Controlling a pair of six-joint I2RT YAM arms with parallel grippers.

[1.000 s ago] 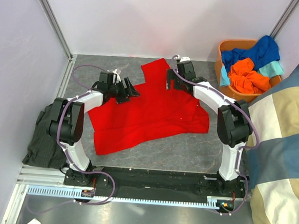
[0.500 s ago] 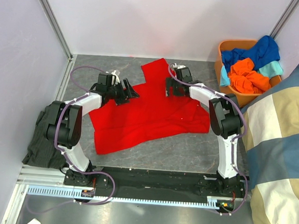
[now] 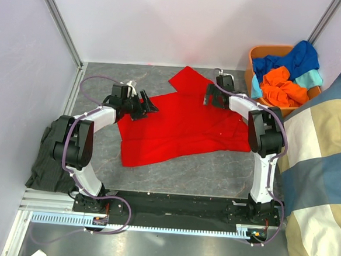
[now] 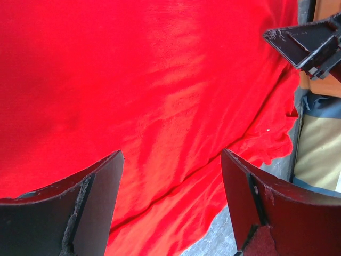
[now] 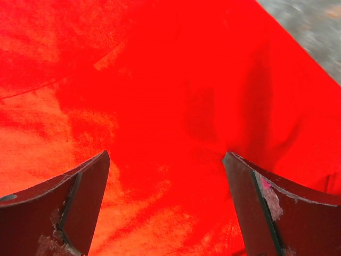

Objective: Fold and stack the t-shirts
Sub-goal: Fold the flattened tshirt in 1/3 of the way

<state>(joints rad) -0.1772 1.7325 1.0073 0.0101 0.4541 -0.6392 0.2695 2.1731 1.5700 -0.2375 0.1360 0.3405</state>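
Top view: plain red short-sleeved fabric t-shirt [image 3: 182, 129] lies spread, rumpled, unfolded on grey table [image 3: 214, 169]. Left gripper [image 3: 144, 105] at its left edge, right gripper [image 3: 212, 96] over its far part. Blue, orange, teal fabric shirts [image 3: 282, 83] heaped in orange tub [image 3: 250, 66].
Left wrist: jaws spread, nothing pinched, red cloth beneath.
Right wrist: same.
Judgement: no fold made, no stack begun; nearly everything left.

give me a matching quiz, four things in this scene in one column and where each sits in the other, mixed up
Things:
1. red t-shirt
2. orange bin
3. checked cushion
4. dark cloth

Places, as the top view shows them:
A. far right corner
B. spread out in the middle
C. near left corner
D. along the right side

Pairs: 1-B, 2-A, 3-D, 4-C
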